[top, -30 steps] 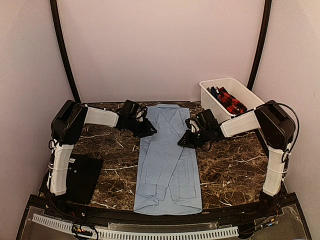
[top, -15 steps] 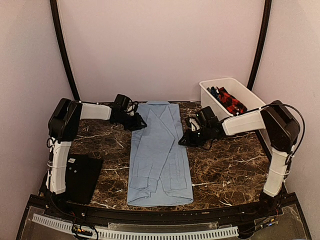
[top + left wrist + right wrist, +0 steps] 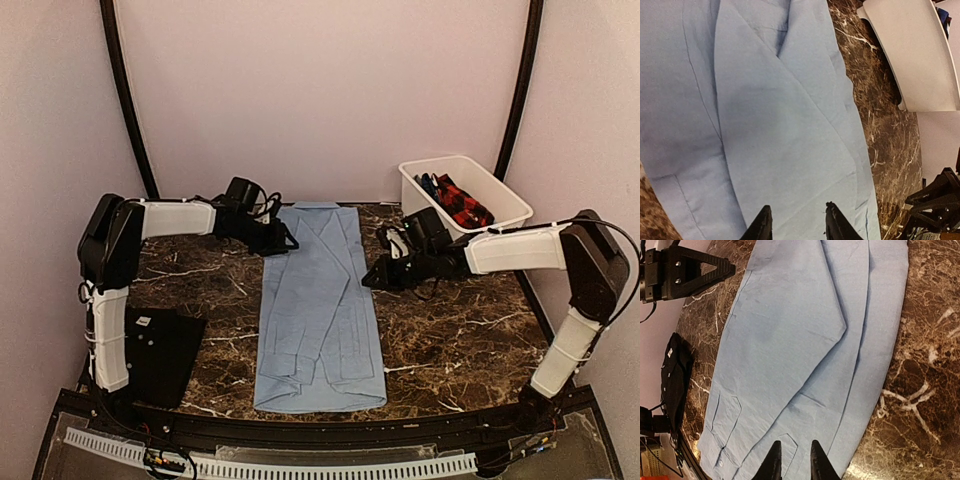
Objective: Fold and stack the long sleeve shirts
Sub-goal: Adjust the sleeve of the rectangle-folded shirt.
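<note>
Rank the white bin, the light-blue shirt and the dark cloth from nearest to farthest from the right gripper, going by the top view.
1. light-blue shirt, directly left of the right gripper.
2. white bin, behind it to the right.
3. dark cloth, near-left corner, by the left arm's base.

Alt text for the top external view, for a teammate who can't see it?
A light-blue shirt lies lengthwise on the marble table, sleeves folded in, the left end effector and right end effector at its sides. A white bin far right holds a checked shirt; a dark flat item lies near left.
</note>
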Available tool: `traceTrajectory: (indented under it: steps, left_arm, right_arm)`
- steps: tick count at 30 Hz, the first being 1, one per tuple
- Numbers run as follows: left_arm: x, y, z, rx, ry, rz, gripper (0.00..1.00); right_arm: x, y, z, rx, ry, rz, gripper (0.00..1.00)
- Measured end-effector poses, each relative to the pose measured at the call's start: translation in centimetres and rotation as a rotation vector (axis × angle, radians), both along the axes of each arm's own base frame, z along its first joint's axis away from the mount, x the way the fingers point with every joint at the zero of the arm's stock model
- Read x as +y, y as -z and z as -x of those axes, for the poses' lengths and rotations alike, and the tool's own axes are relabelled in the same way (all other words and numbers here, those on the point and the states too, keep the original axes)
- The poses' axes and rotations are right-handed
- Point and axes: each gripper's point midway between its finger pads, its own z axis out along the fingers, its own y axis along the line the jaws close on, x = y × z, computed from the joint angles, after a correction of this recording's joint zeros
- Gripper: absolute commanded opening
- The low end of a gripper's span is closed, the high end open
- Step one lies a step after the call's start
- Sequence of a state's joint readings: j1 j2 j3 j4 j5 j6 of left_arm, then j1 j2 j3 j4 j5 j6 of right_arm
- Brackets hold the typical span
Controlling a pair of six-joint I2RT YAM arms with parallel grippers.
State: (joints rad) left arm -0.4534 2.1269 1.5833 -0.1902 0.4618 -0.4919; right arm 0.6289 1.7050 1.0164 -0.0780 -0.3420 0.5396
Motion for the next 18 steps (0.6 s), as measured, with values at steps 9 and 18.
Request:
traceTrajectory:
  steps: [9,18]
  left_arm:
    - [-0.5,3.6,7.4,0.136,0.032,0.019,0.35]
    - [-0.1,4.9,5.7,0.116,-0.019,0.006,0.35]
  right_arm:
    - [-2.3,0.4,4.1,0.023,0.000,0.008,0.19]
    - [-4.2,1.3,7.2,0.057,0.023,0.004,0.20]
